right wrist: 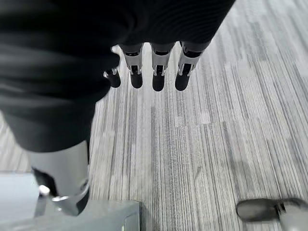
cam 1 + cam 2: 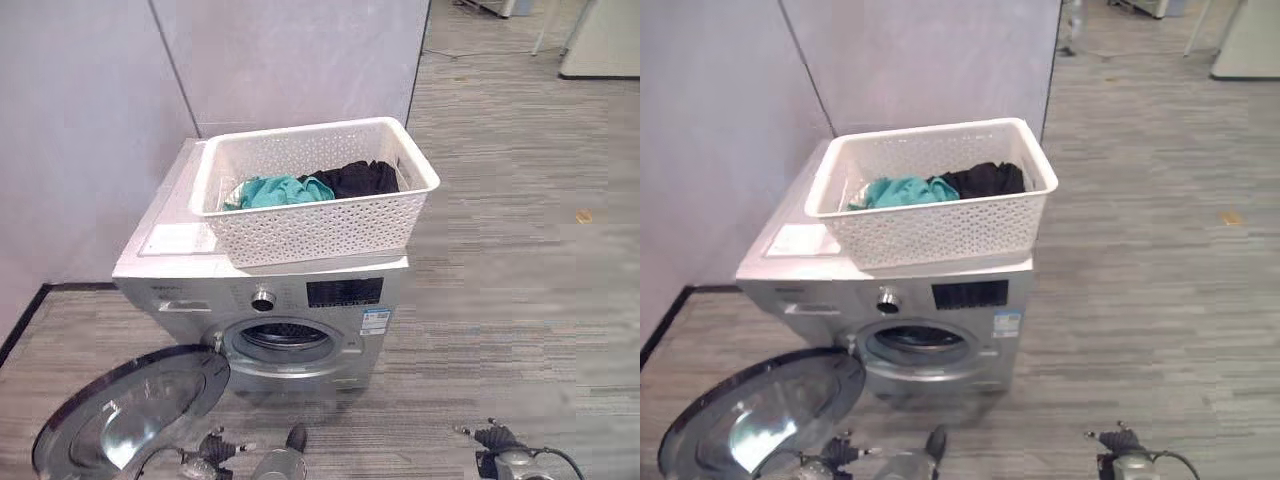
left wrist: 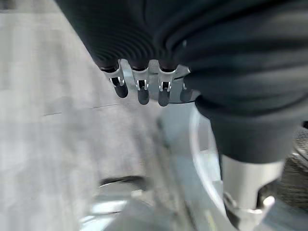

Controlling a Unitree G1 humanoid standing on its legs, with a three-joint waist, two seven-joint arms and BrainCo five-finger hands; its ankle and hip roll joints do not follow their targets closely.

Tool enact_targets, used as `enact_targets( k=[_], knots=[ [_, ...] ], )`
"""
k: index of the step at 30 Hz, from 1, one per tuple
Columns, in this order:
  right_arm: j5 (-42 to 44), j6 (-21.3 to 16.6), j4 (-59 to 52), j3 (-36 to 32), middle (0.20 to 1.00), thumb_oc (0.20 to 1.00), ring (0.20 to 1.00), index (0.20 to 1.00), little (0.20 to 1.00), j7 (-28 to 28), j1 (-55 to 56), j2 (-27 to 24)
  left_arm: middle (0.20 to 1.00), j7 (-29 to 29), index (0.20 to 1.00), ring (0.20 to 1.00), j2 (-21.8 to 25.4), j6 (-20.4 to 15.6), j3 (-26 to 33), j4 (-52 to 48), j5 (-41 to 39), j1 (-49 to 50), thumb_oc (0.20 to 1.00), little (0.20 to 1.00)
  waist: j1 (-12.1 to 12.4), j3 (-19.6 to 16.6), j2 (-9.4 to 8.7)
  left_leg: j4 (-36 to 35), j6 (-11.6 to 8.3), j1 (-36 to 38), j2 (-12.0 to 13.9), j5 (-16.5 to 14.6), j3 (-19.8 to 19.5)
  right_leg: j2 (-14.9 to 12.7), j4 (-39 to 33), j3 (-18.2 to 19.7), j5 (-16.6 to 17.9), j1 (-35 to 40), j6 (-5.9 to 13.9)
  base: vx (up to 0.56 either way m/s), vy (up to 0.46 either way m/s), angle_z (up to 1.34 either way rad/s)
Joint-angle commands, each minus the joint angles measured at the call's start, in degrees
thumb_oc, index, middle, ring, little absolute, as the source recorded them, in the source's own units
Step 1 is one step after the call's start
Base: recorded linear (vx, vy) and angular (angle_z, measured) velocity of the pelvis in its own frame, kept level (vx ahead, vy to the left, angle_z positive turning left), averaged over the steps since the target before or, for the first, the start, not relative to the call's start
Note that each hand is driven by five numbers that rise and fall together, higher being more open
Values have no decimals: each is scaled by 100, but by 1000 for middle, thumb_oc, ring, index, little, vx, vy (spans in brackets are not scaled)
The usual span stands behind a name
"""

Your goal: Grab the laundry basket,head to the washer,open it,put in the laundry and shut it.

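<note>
Two garments lie in the white perforated laundry basket, which you will find in the upper centre of the left eye view, resting on top of the silver front-loading washer: a teal garment toward the left of the basket and a black garment touching it on the right. Note that the washer's round door stands swung open in the lower left of the frame, leaving the drum opening exposed below the control panel. Observe the left hand in its own wrist view: its fingers hang straight and relaxed, holding nothing, above the open door. Observe the right hand in its wrist view: its fingers are likewise straight and empty, above the grey striped floor.
</note>
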Motion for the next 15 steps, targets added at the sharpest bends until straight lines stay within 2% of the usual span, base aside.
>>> enact_targets(
  k=[1, 3, 5, 6, 9, 10, 12, 13, 14, 15],
  knots=[
    [162, -104, -49, -71, 1000, 1000, 1000, 1000, 1000, -39, 213, 41, 1000, 156, 1000, 1000, 297, -183, -133, -153, 235, -9, 1000, 1000, 247, -359, -143, 438, 149, -159, -37, -397, 219, -363, 441, 51, 223, -548, 601, 22, 380, 18],
    [119, -96, -89, -14, 1000, 1000, 1000, 1000, 1000, -18, 225, 137, 1000, 190, 1000, 1000, 368, -177, -187, -144, 439, -12, 1000, 1000, 319, -379, -226, 647, 245, -167, -93, -638, 414, -581, 441, 124, 398, -619, 755, -29, 276, 3],
    [159, -107, -191, 5, 1000, 1000, 1000, 1000, 1000, 6, 214, 219, 1000, 245, 1000, 1000, 423, -155, -177, -128, 515, -16, 1000, 1000, 361, -385, -277, 694, 322, -174, -117, -749, 531, -749, 457, 161, 609, -794, 880, -106, 336, -18],
    [139, -110, -265, 72, 1000, 1000, 1000, 1000, 1000, 5, 162, 277, 1000, 286, 1000, 1000, 416, -151, -170, -25, 555, -15, 1000, 1000, 410, -360, -321, 732, 376, -204, -219, -817, 598, -930, 439, 156, 1001, -975, 955, -112, 278, -23],
    [25, -124, -445, 241, 1000, 1000, 1000, 1000, 1000, 10, 96, 342, 1000, 326, 1000, 1000, 427, -166, -146, -13, 583, 33, 1000, 1000, 507, -283, -330, 744, 411, -219, -190, -826, 676, -954, 446, -42, 1073, -1180, 905, -143, 199, -22],
    [-182, -171, -610, 487, 1000, 1000, 1000, 1000, 1000, 28, 26, 357, 1000, 301, 1000, 1000, 394, -148, -139, 115, 629, 98, 1000, 1000, 580, -211, -342, 552, 453, -207, -231, -685, 659, -510, 628, -272, 814, -1272, 730, -152, 208, -49],
    [-300, -204, -574, 642, 1000, 1000, 1000, 1000, 1000, 27, -7, 364, 1000, 276, 1000, 1000, 400, -145, -151, 217, 667, 108, 1000, 1000, 657, -218, -400, 367, 508, -145, -316, -594, 610, -174, 683, -396, 587, -1259, 601, -60, 122, -33],
    [-300, -207, -571, 643, 1000, 1000, 1000, 1000, 1000, 27, -9, 365, 1000, 276, 1000, 1000, 400, -146, -150, 219, 667, 107, 1000, 1000, 651, -205, -403, 359, 509, -126, -322, -594, 606, -179, 692, -402, 576, -1246, 601, -16, 44, 18],
    [-361, -220, -584, 728, 1000, 1000, 1000, 1000, 1000, 33, -25, 363, 1000, 263, 1000, 1000, 380, -148, -146, 255, 661, 142, 1000, 1000, 692, -204, -430, 259, 520, -91, -347, -534, 613, -63, 673, -575, 505, -1220, 535, -9, 13, 10],
    [-413, -254, -577, 818, 1000, 1000, 1000, 1000, 1000, 43, -21, 342, 1000, 224, 1000, 1000, 351, -150, -133, 335, 672, 169, 1000, 1000, 709, -226, -465, 77, 519, -34, -385, -407, 587, 177, 626, -590, 382, -1153, 438, -5, 3, -7]
  ],
)
